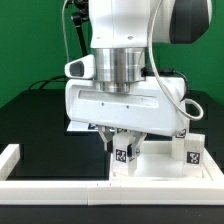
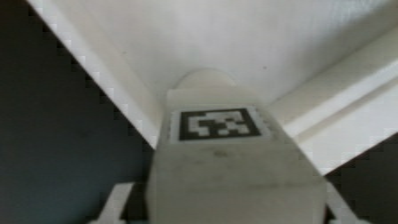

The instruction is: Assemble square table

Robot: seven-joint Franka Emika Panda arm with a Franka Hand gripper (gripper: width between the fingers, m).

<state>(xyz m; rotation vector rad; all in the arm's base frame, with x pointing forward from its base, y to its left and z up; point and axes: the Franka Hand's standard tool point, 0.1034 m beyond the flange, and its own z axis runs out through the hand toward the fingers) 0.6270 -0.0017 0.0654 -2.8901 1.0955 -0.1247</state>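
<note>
gripper (image 1: 124,143): we see it astride a tagged leg (image 1: 122,158), grip unclear | leg on tabletop (image 1: 150,170), beside its raised rim (image 2: 107,85) | second leg (image 1: 191,153) close by

The table surface (image 1: 30,115) looks like black matt material with no shine. The long rail (image 1: 100,188) at the near edge is white, smooth and plastic-looking, matt. The square table top (image 2: 214,40) is smooth white plastic with a soft sheen. The leg (image 2: 222,150) is white plastic, faintly speckled, carrying flat black-and-white printed tags. The arm's casing (image 1: 125,100) is glossy white plastic, with a ribbed, metallic grey ring above.
</note>
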